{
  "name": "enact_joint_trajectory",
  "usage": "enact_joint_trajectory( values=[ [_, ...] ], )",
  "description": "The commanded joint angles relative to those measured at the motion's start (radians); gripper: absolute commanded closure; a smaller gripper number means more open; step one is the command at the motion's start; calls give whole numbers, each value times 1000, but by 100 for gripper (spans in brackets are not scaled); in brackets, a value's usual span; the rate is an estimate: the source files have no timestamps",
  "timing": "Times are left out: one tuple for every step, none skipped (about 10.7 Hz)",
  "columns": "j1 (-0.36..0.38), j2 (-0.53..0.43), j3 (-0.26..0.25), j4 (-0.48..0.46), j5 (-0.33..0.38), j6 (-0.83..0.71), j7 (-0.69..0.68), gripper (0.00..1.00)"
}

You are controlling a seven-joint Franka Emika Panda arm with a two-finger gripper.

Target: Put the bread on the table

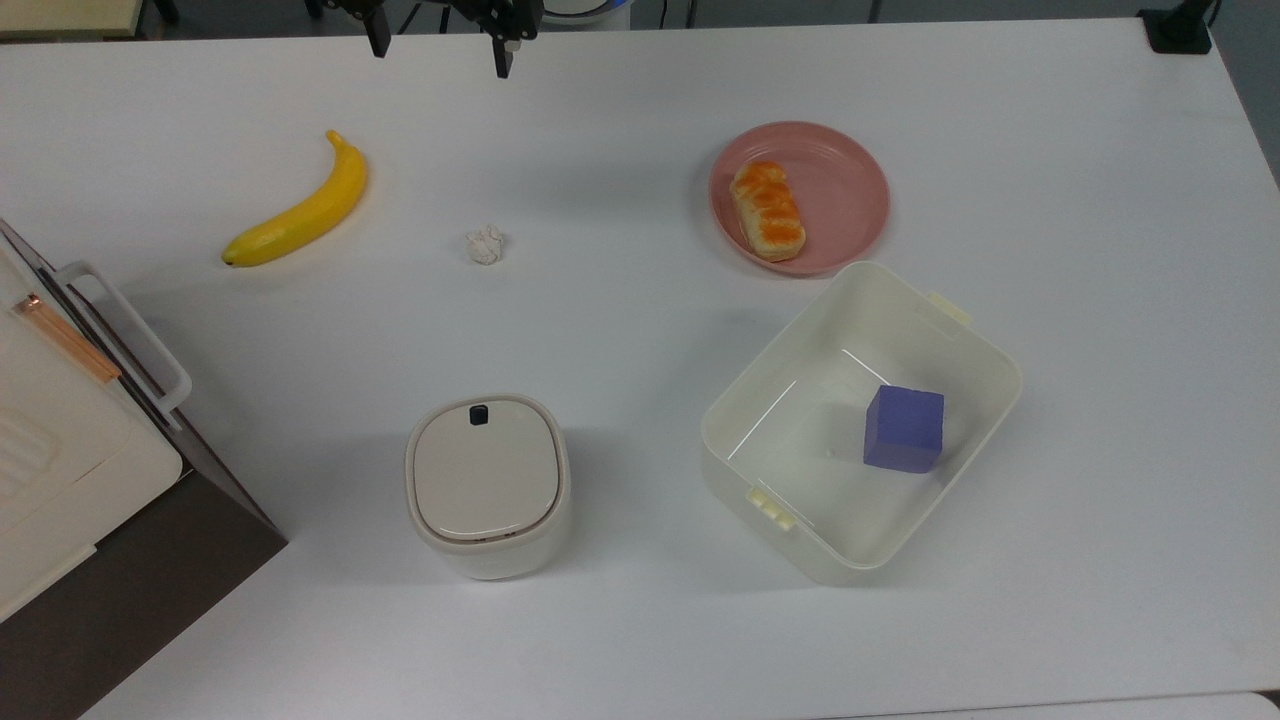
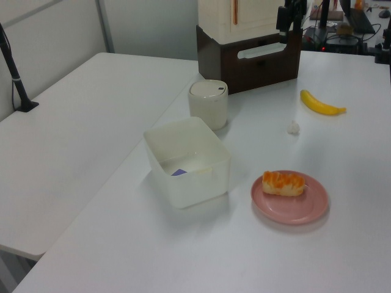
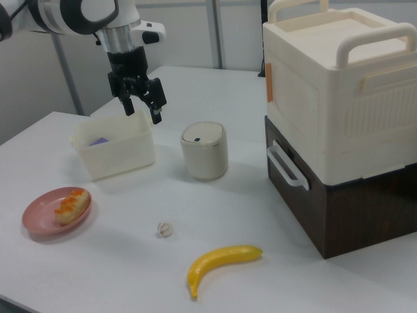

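Top view: bread [image 1: 767,211] on pink plate [image 1: 850,170], purple block [image 1: 904,428] in tub [image 1: 960,330], jaws spread empty

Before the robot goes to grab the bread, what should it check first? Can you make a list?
1. Gripper open and holding nothing: ok.
2. Bread lying on the pink plate, nothing on top of it: ok.
3. Bare table beside the plate for setting the bread down: ok.
4. Gripper above the bread: not ok, it hangs high, far toward the top view's left of the plate.
5. Banana and white wad away from the plate: ok.
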Motion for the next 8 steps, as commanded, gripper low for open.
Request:
enact_joint_trajectory(
  values=[
    [2,-31,-2,-25,22,-20,-42,0],
    [2,-31,-2,-23,22,-21,-42,0],
    [2,-31,-2,-23,22,-21,-42,0],
    [2,-31,-2,-23,22,-21,-40,0],
    [2,-31,-2,-23,22,-21,-42,0],
    [2,-31,-2,-25,22,-21,-42,0],
    [4,-31,2,-28,22,-21,-42,0],
    [13,-35,8,-64,22,-11,-36,0]
  ],
)
